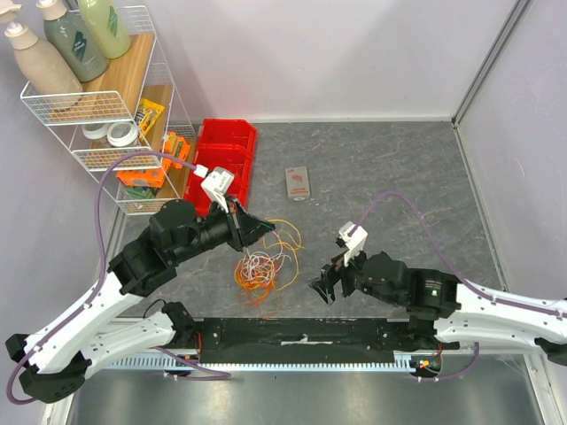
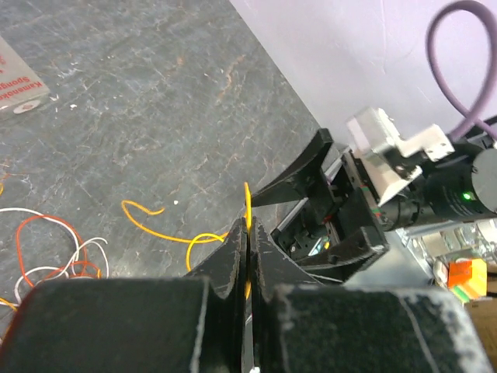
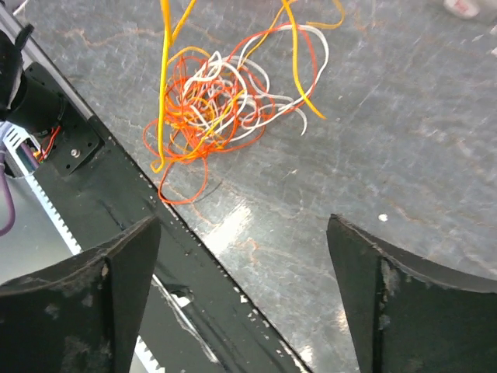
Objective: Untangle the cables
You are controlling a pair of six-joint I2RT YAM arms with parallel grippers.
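Pinching one yellow strand point(image 2: 248, 203), the left jaws were closed; the right jaws hung open and empty near the tangled cables point(image 1: 263, 266) on the counter point(image 1: 381, 177). Drawing it out slowly while pinning the heap seemed wisest.

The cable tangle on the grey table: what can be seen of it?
The tangle of thin orange, white, yellow and red wires lies in loose overlapping loops on the grey stone-look tabletop, near its front edge. One yellow strand rises from the heap, pinched in the shut left gripper.
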